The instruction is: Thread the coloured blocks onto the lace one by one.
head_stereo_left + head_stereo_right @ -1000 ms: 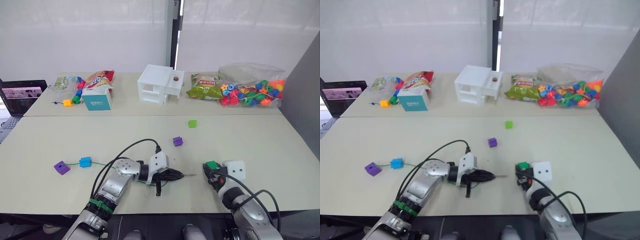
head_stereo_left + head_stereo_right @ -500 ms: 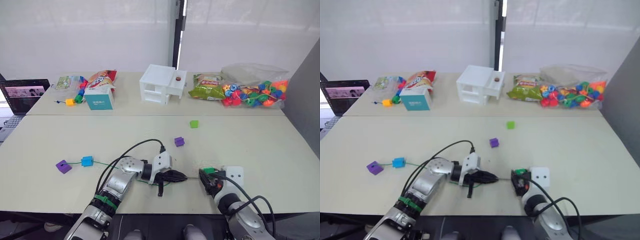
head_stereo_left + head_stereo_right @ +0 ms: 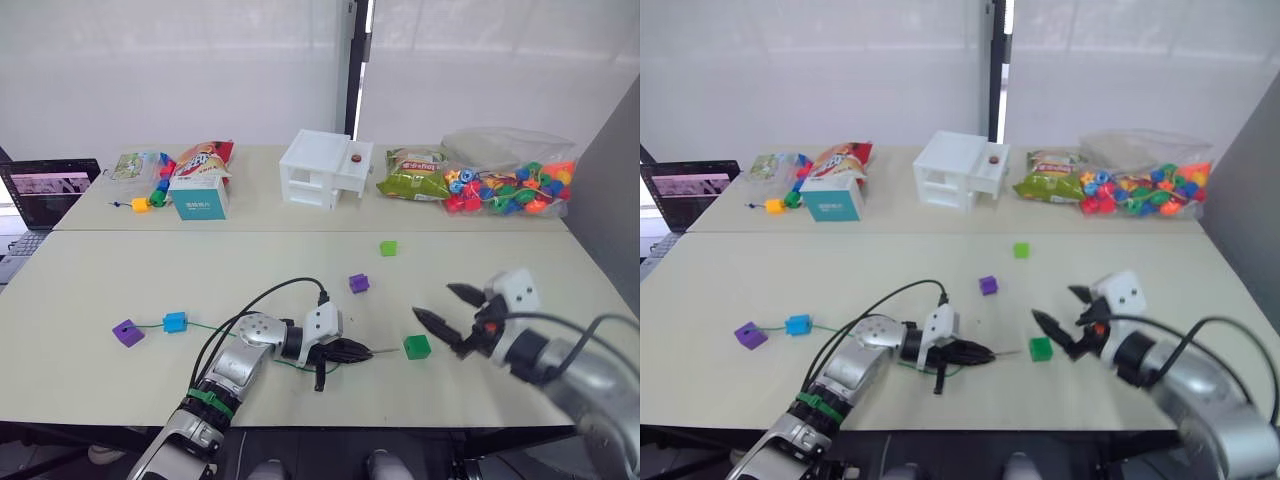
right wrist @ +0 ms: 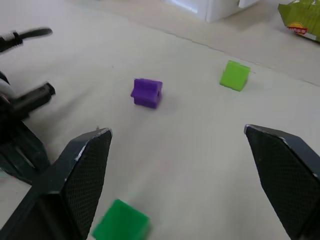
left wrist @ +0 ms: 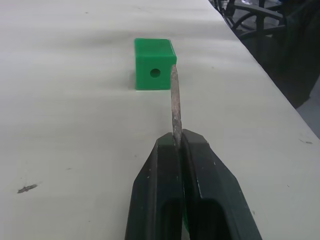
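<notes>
Dark green block (image 3: 417, 346) just beyond lace tip (image 5: 174, 102)

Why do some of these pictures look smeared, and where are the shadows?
In the left eye view the right pincer and its arm look streaked by motion, while the table stays crisp. In the right wrist view the dark green block is soft-edged. In the left wrist view the same block casts only a faint shadow, and the lace's silvery tip is sharp.

Two purple blocks (image 3: 125, 333) (image 3: 356, 283), two green (image 3: 417, 347) (image 3: 387, 247), one blue (image 3: 174, 322).

white walls (image 3: 180, 70) | pale tables (image 3: 150, 285) | laptop (image 3: 45, 190)
</notes>
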Available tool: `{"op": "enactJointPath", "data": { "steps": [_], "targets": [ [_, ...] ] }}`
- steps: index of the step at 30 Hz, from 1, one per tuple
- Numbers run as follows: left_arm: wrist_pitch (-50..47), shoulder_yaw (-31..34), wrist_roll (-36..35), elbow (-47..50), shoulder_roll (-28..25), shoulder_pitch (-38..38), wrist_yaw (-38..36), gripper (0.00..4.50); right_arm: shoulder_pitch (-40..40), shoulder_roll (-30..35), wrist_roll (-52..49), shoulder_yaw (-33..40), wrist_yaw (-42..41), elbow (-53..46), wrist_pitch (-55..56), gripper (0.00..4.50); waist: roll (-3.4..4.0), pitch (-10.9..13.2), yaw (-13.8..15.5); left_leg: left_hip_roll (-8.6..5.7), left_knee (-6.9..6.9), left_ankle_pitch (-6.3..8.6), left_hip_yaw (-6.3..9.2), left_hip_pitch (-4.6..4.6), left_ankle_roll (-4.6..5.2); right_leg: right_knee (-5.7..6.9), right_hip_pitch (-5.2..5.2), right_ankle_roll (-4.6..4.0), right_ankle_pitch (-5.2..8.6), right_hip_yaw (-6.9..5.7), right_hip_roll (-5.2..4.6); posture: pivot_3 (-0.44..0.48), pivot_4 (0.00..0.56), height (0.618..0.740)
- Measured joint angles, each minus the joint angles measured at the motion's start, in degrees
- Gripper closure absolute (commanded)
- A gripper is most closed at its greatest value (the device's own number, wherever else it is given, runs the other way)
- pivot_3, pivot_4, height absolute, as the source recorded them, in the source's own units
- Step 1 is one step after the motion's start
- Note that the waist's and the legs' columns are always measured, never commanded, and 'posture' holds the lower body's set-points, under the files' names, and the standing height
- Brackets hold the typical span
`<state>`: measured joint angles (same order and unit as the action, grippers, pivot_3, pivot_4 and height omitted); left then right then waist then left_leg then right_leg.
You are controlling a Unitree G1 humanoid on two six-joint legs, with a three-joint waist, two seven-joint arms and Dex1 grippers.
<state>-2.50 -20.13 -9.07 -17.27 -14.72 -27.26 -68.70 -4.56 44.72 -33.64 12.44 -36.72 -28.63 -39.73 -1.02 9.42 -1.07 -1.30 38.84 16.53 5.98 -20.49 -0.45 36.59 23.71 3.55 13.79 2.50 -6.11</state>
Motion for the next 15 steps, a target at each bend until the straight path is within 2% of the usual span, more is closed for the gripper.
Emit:
{"op": "enactJointPath", "data": {
  "steps": [2,6,9,11,15],
  "targets": [
    [-0.2,-0.1,0.0,0.6,-0.3,0.1,0.1,4.50,-2.8,3.5,1.5,-3.6,-4.7,3.2,0.6,0.03,0.00,0.0,0.0,0.00,0.00,0.02,0.00,0.02,0.03,0.00,-0.04,0.00,0.00,0.01,0.00,0.000,0.150,0.740],
    [-0.6,0.2,0.1,1.8,-1.7,0.5,1.2,4.50,-12.4,11.3,6.2,-15.1,-19.9,10.2,4.5,0.03,0.01,0.0,-0.1,-0.02,0.03,0.03,-0.03,-0.02,0.05,-0.21,-0.05,0.01,-0.01,0.02,-0.04,0.000,0.150,0.740],
    [-1.5,0.4,0.2,2.9,-2.3,0.8,2.4,4.50,-18.2,14.7,10.5,-21.7,-30.2,13.1,9.4,0.03,0.01,0.0,0.1,0.02,0.03,0.03,-0.02,-0.07,0.04,-0.40,-0.10,0.01,-0.01,-0.07,-0.04,0.000,0.150,0.740],
    [-1.6,0.5,0.2,3.6,-2.9,1.1,2.9,4.50,-20.2,15.2,13.5,-25.5,-34.8,14.7,12.6,0.03,0.00,0.0,0.3,0.02,0.04,0.03,-0.02,-0.12,0.04,-0.48,-0.11,0.03,-0.02,-0.07,-0.04,0.000,0.150,0.740],
    [-2.0,0.8,0.2,4.9,-3.4,2.0,4.2,4.50,-23.2,13.5,20.2,-31.4,-38.3,18.4,17.7,0.03,0.00,0.0,0.3,0.01,0.06,0.01,-0.03,-0.25,0.00,-0.48,0.04,0.06,-0.04,-0.06,-0.08,0.000,0.150,0.740]
  ]
}}
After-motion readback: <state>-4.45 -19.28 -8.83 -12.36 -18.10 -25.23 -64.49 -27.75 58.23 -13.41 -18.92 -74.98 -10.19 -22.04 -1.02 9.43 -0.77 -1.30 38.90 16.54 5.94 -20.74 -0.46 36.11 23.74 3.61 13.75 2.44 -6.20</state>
